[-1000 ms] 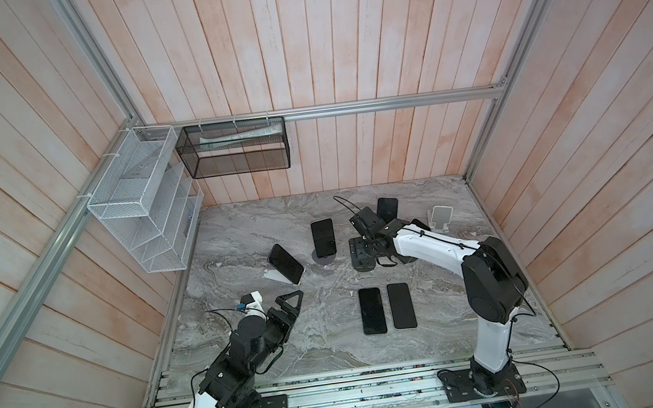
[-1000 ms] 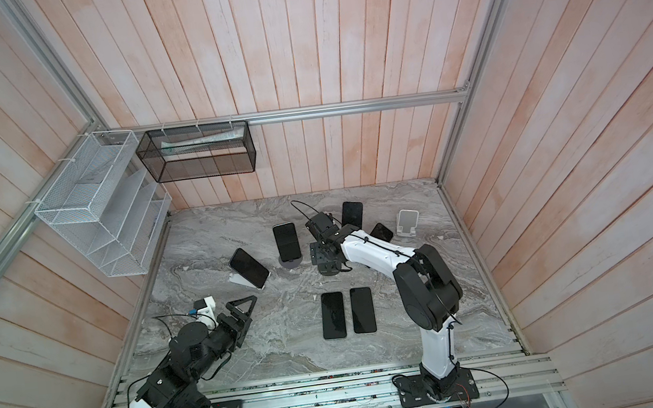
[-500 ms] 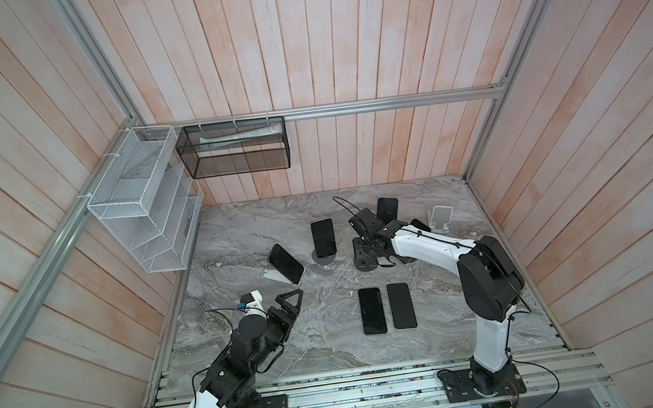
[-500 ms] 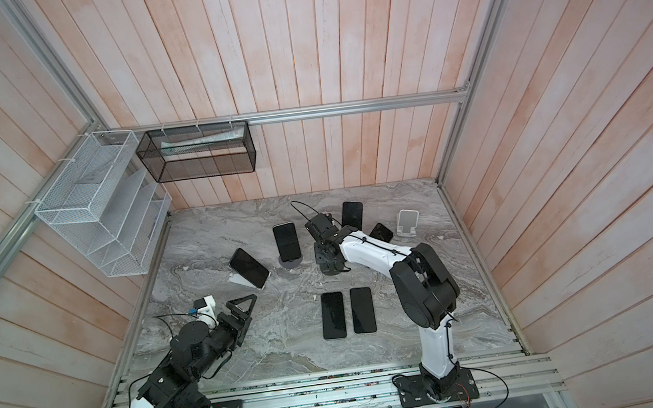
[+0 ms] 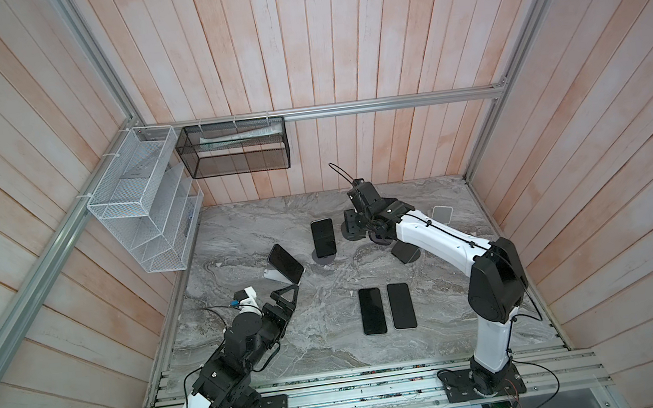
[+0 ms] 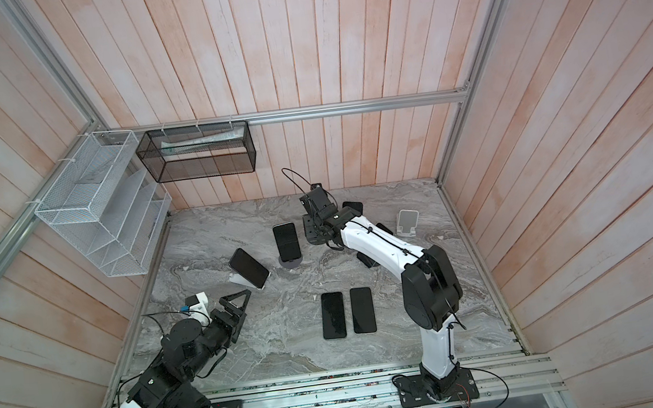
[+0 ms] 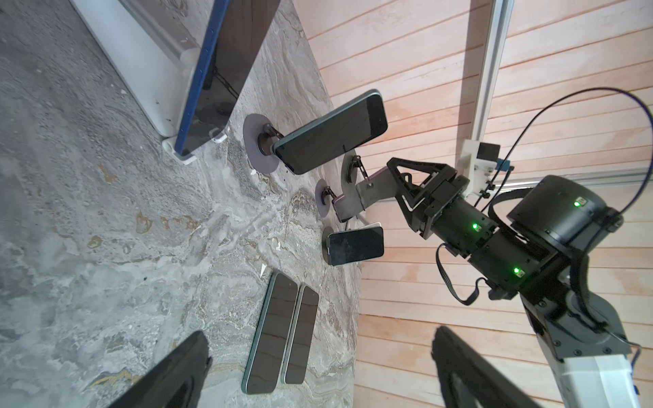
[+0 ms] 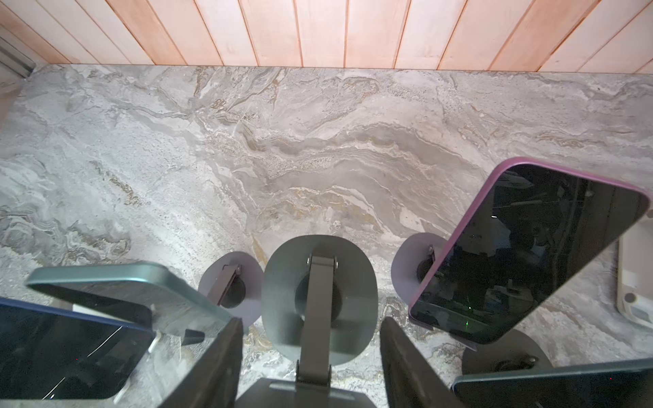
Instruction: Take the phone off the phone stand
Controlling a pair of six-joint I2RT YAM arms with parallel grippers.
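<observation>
Marble tabletop [image 5: 244,231] carrying several phones, shown from above and from both wrists. Right gripper [image 5: 356,224] reaches to the upper middle of the table in both top views. There sits an empty dark phone stand [image 8: 353,282] with an oval base. Fingers [image 8: 219,356] of this gripper are on either side of the stand, with no phone between them. Just beside it a purple-edged phone [image 8: 523,254] leans on a round-based stand [image 8: 410,261]. Left gripper [image 5: 287,295] hovers at the lower left of the table, jaws spread wide. It is near a blue-edged phone [image 5: 285,264] propped on a white stand [image 5: 270,274]. Two flat phones [image 5: 371,311] lie side by side at lower centre, well apart from both grippers.
</observation>
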